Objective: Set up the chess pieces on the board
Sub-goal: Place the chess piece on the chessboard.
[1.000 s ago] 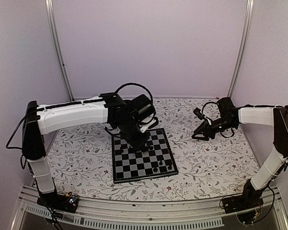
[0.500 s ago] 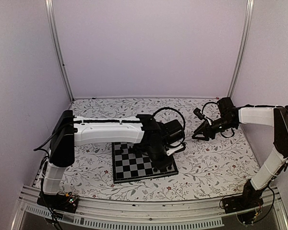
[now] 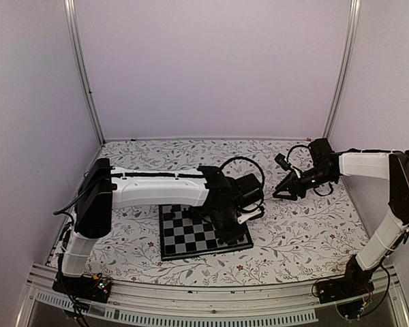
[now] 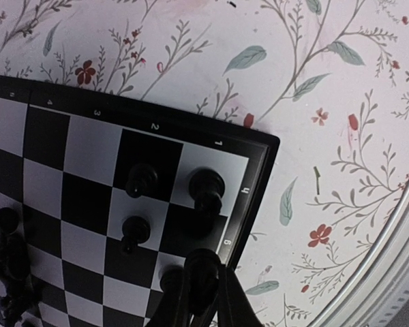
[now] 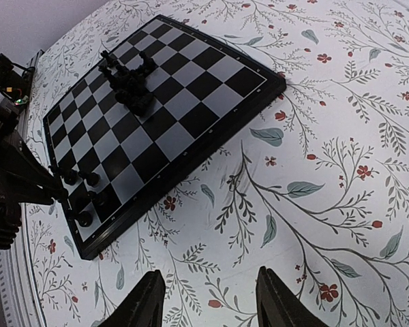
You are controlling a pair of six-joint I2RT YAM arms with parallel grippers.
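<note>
The board (image 3: 180,235) lies at the table's middle, and the left wrist view shows its corner (image 4: 75,163). Three chess pieces (image 4: 142,180) stand on squares near that corner, and a fourth (image 4: 170,279) stands right beside my fingers. My left gripper (image 4: 203,303) is shut on a black chess piece (image 4: 203,272), held over the edge squares. A pile of chess pieces (image 5: 129,82) lies further in on the board (image 5: 191,88). My right gripper (image 5: 211,306) hangs open over the floral cover, right of the board, with nothing between its fingers.
The left arm (image 3: 157,191) stretches across the board's left half, its wrist (image 3: 228,211) hiding the far right corner in the top view. The right arm (image 3: 354,167) reaches in from the right. Pale lilac walls enclose the floral table cover (image 3: 293,231).
The left arm has swung from the board's far middle to its near right corner, carrying a piece. The right arm has not moved.
</note>
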